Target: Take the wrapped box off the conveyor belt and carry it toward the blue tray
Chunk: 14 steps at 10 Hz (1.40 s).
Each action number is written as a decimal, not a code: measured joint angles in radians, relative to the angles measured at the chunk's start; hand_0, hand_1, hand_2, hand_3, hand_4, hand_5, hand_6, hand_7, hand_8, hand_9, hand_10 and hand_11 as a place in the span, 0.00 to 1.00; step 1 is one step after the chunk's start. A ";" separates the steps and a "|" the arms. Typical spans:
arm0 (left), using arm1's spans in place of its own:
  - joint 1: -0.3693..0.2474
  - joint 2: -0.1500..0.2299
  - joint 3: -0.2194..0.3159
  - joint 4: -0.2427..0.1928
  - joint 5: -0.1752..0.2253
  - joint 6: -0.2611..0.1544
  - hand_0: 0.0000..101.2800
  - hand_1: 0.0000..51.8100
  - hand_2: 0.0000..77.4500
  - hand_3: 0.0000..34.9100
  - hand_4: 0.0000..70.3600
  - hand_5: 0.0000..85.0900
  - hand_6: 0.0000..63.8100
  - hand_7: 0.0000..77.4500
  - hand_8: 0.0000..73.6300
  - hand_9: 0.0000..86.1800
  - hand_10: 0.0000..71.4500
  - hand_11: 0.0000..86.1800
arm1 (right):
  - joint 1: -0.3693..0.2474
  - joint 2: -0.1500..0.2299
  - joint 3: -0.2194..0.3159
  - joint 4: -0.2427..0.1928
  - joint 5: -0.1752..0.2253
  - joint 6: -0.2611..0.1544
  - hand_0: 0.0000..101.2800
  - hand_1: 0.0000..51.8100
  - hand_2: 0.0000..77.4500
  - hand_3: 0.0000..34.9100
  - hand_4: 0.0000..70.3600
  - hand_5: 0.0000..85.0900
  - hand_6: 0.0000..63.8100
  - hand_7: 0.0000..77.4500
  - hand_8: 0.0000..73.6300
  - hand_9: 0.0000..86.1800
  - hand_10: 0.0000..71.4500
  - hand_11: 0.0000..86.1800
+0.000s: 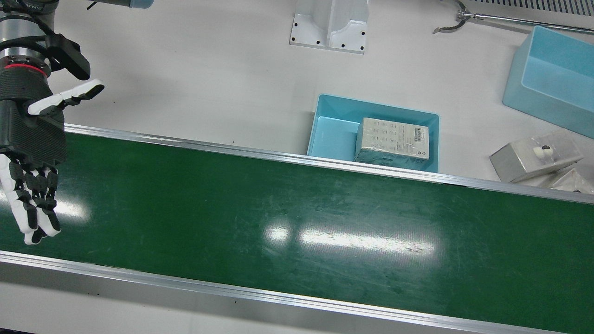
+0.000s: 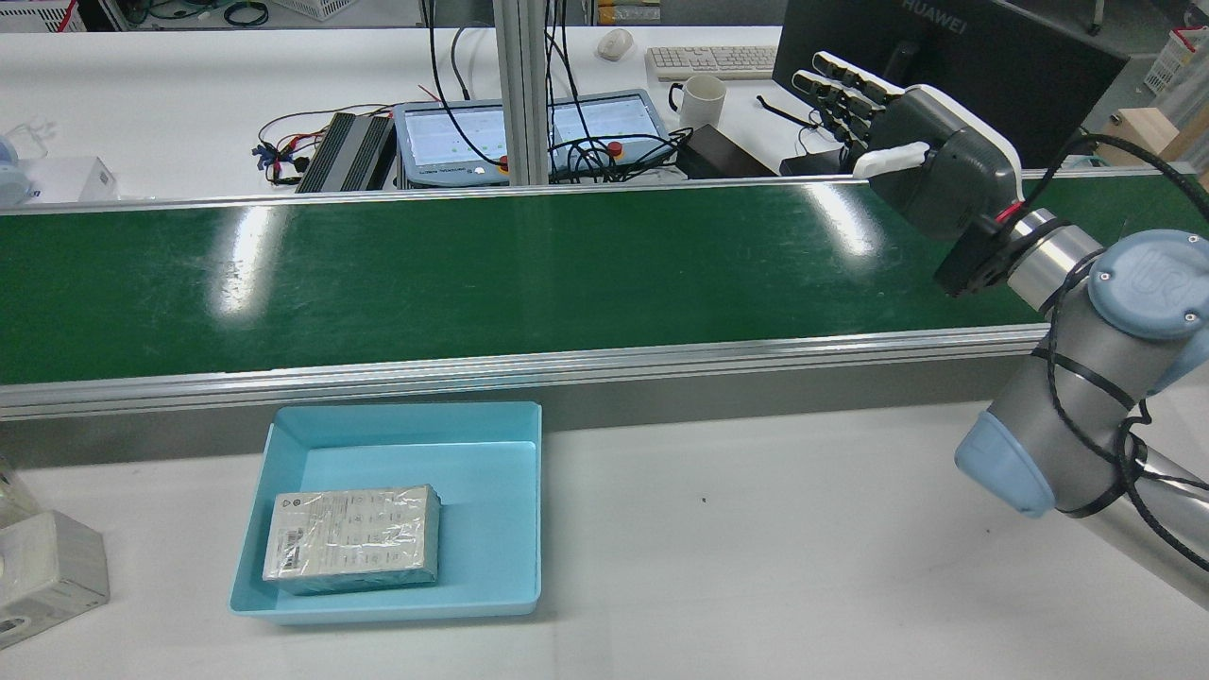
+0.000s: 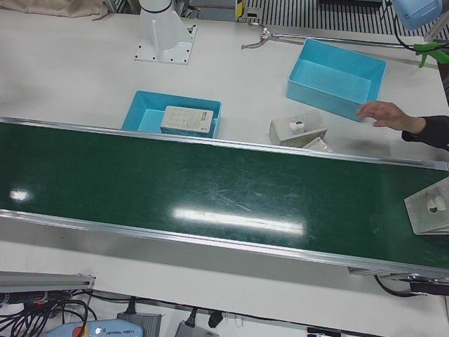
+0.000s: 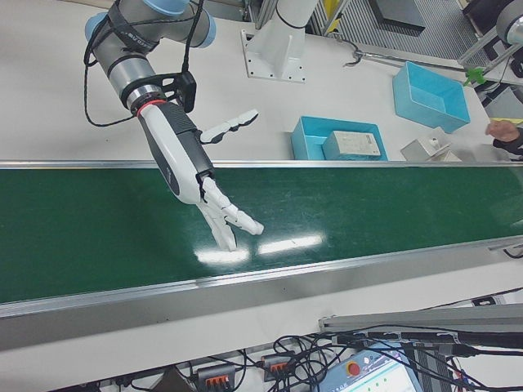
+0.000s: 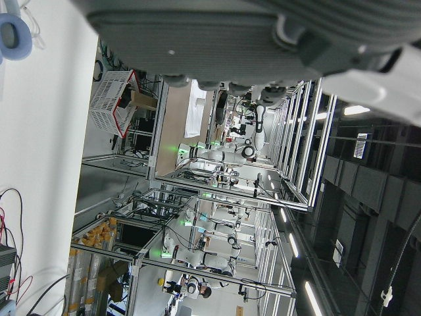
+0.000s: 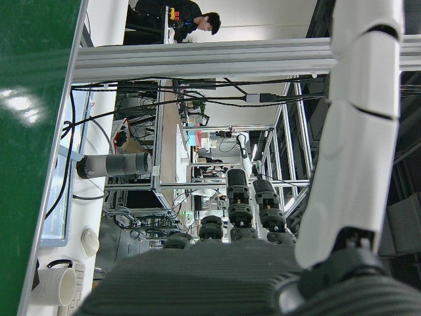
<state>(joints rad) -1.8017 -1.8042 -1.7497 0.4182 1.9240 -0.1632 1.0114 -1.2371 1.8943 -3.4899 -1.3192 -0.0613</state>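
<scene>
1. Conveyor belt (image 1: 297,222): the stretch nearest the front camera carries nothing. Its surface is bare from near rail to far rail.
2. Right hand (image 1: 32,139): it hangs over the belt's left end in the front view. The fingers are spread and extended, and it holds nothing.
3. Blue tray (image 1: 325,99): it stands on the bench, touching the belt's far rail near mid-length.
4. Wrapped box (image 1: 393,144): it lies flat in the tray's right half, well apart from the right hand and to its right in this view. Its long axis runs roughly parallel to the rail.
5. Pale package (image 3: 429,205): it sits at the belt's extreme right end in the left-front view, the robot's left side. If this is the next pick, the left arm is probably the nearer one.
6. Left hand (image 5: 263,26): its underside shows in its own camera, and it is wide open.
</scene>
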 joint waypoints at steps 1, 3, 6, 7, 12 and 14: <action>0.000 0.000 0.000 0.000 0.000 0.000 0.00 0.00 0.01 0.00 0.00 0.01 0.01 0.01 0.01 0.01 0.01 0.01 | -0.002 0.000 -0.002 0.000 0.000 0.000 0.46 0.17 0.08 0.00 0.12 0.11 0.09 0.20 0.04 0.03 0.00 0.01; 0.000 0.000 0.000 0.000 0.000 0.000 0.00 0.00 0.01 0.00 0.00 0.01 0.01 0.01 0.01 0.01 0.01 0.01 | -0.011 0.006 -0.023 0.001 0.000 0.000 0.46 0.20 0.06 0.00 0.12 0.05 0.06 0.12 0.02 0.02 0.00 0.01; 0.000 0.000 0.000 0.000 0.000 0.000 0.00 0.00 0.01 0.00 0.00 0.01 0.01 0.01 0.01 0.01 0.01 0.01 | -0.024 0.039 -0.053 0.002 0.001 -0.002 0.46 0.20 0.08 0.00 0.15 0.08 0.09 0.18 0.04 0.02 0.00 0.01; 0.000 0.000 0.000 0.000 0.000 0.000 0.00 0.00 0.01 0.00 0.00 0.01 0.01 0.01 0.01 0.01 0.01 0.01 | -0.028 0.060 -0.065 0.002 0.001 -0.002 0.46 0.20 0.08 0.00 0.20 0.11 0.12 0.24 0.04 0.06 0.00 0.01; 0.000 0.000 0.000 0.000 0.000 0.000 0.00 0.00 0.01 0.00 0.00 0.01 0.01 0.01 0.01 0.01 0.01 0.01 | -0.045 0.163 -0.129 0.001 0.000 0.000 0.47 0.25 0.14 0.00 0.25 0.14 0.21 0.37 0.10 0.11 0.02 0.01; 0.000 0.000 0.000 0.000 0.000 0.000 0.00 0.00 0.01 0.00 0.00 0.01 0.01 0.01 0.01 0.01 0.00 0.01 | -0.050 0.163 -0.133 0.001 0.000 0.000 0.47 0.22 0.15 0.00 0.26 0.14 0.21 0.37 0.09 0.13 0.02 0.03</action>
<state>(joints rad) -1.8017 -1.8042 -1.7497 0.4182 1.9240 -0.1632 0.9610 -1.0739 1.7616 -3.4885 -1.3192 -0.0614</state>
